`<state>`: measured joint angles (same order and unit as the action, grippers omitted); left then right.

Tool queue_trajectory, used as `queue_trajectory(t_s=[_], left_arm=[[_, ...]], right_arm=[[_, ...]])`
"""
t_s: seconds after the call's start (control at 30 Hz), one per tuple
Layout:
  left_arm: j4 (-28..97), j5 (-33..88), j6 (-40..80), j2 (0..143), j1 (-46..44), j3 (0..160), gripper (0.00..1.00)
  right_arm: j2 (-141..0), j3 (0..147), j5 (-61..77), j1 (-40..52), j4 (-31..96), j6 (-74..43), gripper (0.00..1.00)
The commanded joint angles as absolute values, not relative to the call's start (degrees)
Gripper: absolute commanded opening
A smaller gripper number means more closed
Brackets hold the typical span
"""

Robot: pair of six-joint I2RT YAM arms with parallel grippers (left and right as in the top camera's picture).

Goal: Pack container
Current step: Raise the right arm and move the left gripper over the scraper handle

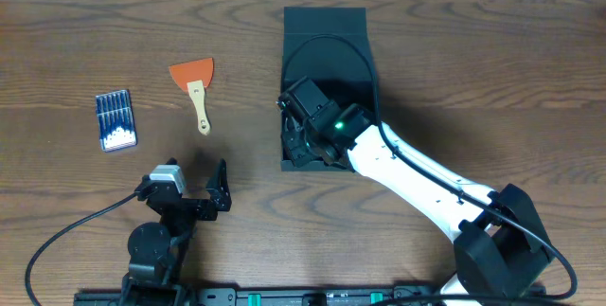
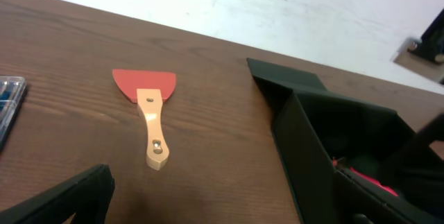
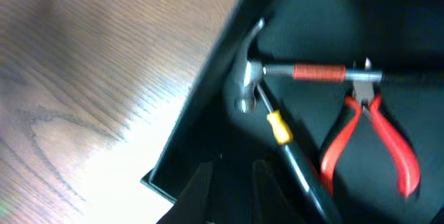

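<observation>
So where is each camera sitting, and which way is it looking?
Overhead: above the table, looking down at the container, scraper and blue bit case; left gripper and right arm show.
Left wrist: low over the table, facing the scraper and container; one finger shows.
Right wrist: over the container, looking down at hammer and red pliers inside; its fingers show.
Shared: overhead and left wrist both see scraper and container.

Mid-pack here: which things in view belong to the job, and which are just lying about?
Job:
- container
- already in it: hammer, pliers, screwdriver

Lying about on the table, outside the container, perhaps still to be packed:
- scraper
- blue bit case
</observation>
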<state>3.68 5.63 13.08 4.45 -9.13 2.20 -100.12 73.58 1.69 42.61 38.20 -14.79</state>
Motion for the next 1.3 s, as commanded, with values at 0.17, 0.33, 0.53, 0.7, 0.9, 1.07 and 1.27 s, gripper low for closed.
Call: queue_trajectory(t_s=[0.17,0.33,0.53,0.7,0.9,1.07,1.27], left_arm=[[16.69,3.09,9.65,8.69,-9.3,15.0,0.99],[29.34,0.3,9.72,20.75,-9.3,32.23,0.99],[43.55,0.64,10.02,42.33,-9.3,52.69,0.99],[56.4,0.86,8.93,62.43,-9.3,70.76,0.99],[61.67,1.02,2.26,84.18,-9.3,87.55,0.98],[60.23,1.23,2.17,93.19,-9.23,90.54,0.98],[59.64,3.2,3.31,99.2,-8.4,90.5,0.98]], right_arm=[[-95.98,85.6,-4.27,35.07,43.53,-5.91,0.84],[-95.46,97.95,-4.25,24.34,53.34,-13.04,0.99],[-95.46,103.39,0.47,11.35,64.86,-18.87,0.99],[-96.25,102.19,0.62,6.74,71.9,-18.09,0.99],[-96.38,97.12,-0.03,6.5,71.94,-17.93,0.99],[-96.51,91.85,-4.43,6.04,70.67,-17.89,0.99],[-96.55,85.47,-4.49,3.18,66.46,-15.57,0.99]])
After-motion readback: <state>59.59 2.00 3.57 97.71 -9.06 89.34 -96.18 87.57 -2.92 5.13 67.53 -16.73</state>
